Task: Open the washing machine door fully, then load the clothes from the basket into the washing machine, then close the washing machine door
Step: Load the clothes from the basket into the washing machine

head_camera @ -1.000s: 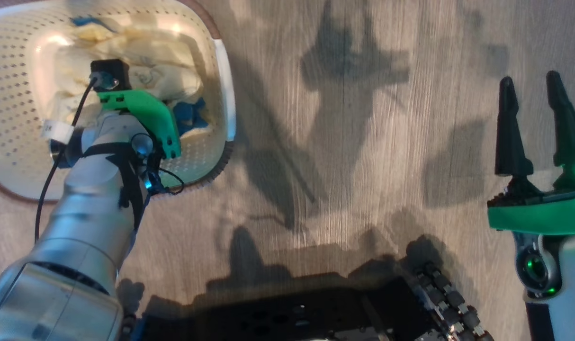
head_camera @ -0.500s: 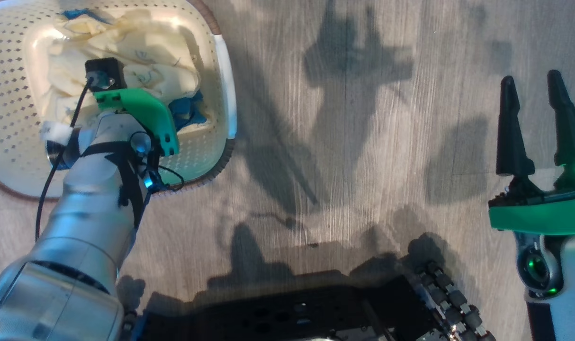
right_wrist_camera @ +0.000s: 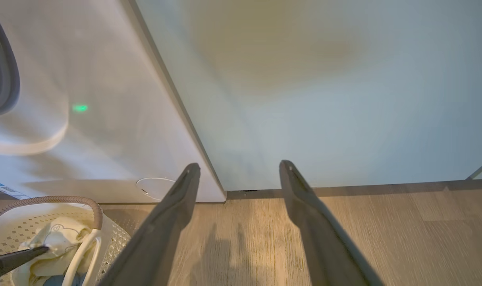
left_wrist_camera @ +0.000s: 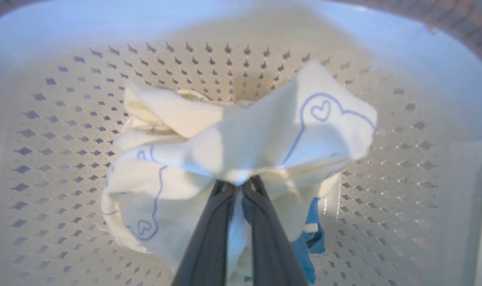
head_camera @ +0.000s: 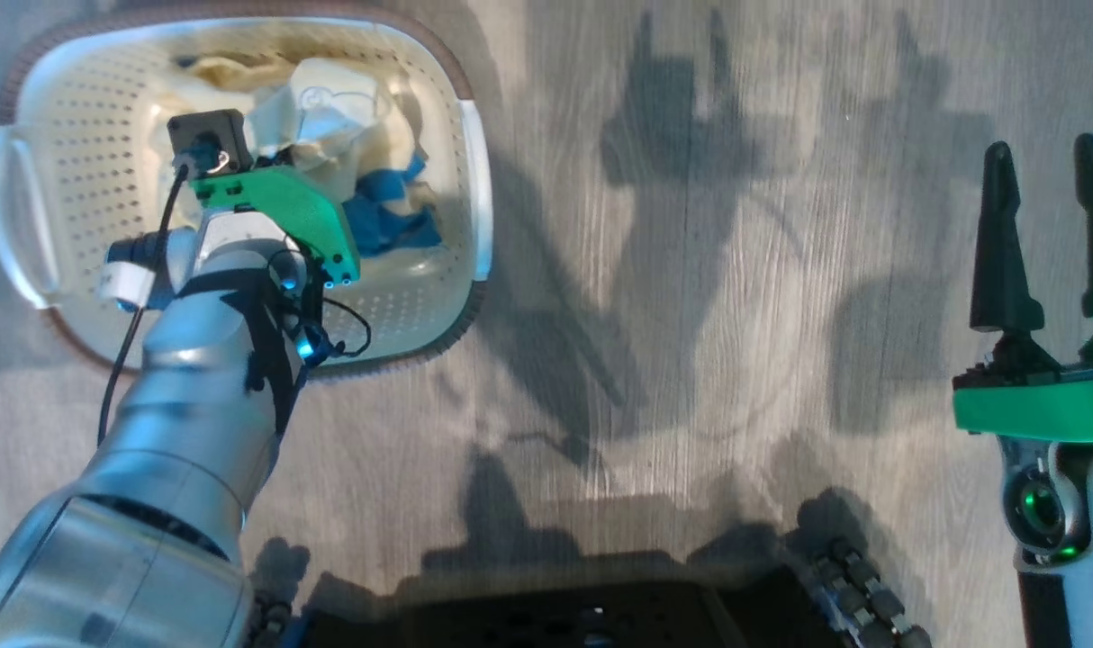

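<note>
Left gripper (left_wrist_camera: 237,183): jaws stood wide 1 second back, now pressed almost together on a fold of the cream garment (left_wrist_camera: 241,135) among the clothes. That cloth lay flatter on the basket floor then. Now it bunches into a peak at the tips. The head camera has also shifted, so the basket (head_camera: 78,135) shows fuller in its view. We do not read that as the basket moving. We judge the pick made: loading has begun, and lift and carry to the washing machine (right_wrist_camera: 106,119) come next.

Right gripper (head_camera: 1042,153): jaws apart, holding nothing, over bare floor (head_camera: 691,360), well apart from the basket.

Clothes: all inside the basket, which sits on the floor near the machine's white front. Cream fabric is soft and crumpled, with thin blue line drawings and hearts. 1 blue piece (head_camera: 389,211) lies beside and partly under the cream. Whether it is caught in the grip we cannot tell.
</note>
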### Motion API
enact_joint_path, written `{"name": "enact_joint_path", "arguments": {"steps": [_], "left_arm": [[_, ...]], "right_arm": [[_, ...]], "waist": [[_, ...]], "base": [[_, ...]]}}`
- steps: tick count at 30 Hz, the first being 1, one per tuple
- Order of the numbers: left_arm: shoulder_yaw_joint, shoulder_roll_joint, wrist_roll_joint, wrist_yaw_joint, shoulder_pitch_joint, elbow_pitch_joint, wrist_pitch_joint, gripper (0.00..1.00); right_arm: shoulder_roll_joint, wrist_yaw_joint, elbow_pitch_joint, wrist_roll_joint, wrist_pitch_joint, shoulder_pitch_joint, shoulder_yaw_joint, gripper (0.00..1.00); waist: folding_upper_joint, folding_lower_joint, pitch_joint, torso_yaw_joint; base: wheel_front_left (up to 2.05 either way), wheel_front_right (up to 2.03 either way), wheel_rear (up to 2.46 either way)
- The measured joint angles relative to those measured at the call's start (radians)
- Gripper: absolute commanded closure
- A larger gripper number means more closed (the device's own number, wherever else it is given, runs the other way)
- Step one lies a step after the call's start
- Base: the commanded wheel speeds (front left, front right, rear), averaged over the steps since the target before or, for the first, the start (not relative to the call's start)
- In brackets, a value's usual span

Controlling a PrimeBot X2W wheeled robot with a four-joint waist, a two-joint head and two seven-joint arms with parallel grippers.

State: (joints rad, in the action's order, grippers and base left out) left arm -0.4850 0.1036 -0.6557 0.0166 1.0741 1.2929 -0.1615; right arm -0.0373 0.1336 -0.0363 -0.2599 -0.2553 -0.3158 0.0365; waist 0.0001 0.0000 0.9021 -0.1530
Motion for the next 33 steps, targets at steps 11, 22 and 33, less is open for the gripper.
{"name": "enact_joint_path", "arguments": {"steps": [11,22,33], "left_arm": [[-0.015,-0.008,0.022,-0.019,-0.058,-0.03,-0.085,1.0],[0.036,0.017,0.113,-0.095,-0.225,-0.324,-0.086,1.0],[0.101,0.045,0.212,-0.124,-0.426,-0.576,-0.086,1.0]], "right_arm": [[-0.005,0.0,0.014,0.016,0.0,0.034,-0.041,0.0],[-0.011,0.0,0.027,0.027,0.0,0.104,-0.072,0.0],[-0.011,0.0,0.052,0.037,0.0,0.198,-0.084,0.0]], "waist": [[0.0,0.0,-0.124,0.045],[0.0,-0.0001,-0.279,0.078],[0.0,-0.0002,-0.453,0.093]], "base": [[0.0,0.0,0.0],[0.0,0.0,0.0],[0.0,0.0,0.0]]}}
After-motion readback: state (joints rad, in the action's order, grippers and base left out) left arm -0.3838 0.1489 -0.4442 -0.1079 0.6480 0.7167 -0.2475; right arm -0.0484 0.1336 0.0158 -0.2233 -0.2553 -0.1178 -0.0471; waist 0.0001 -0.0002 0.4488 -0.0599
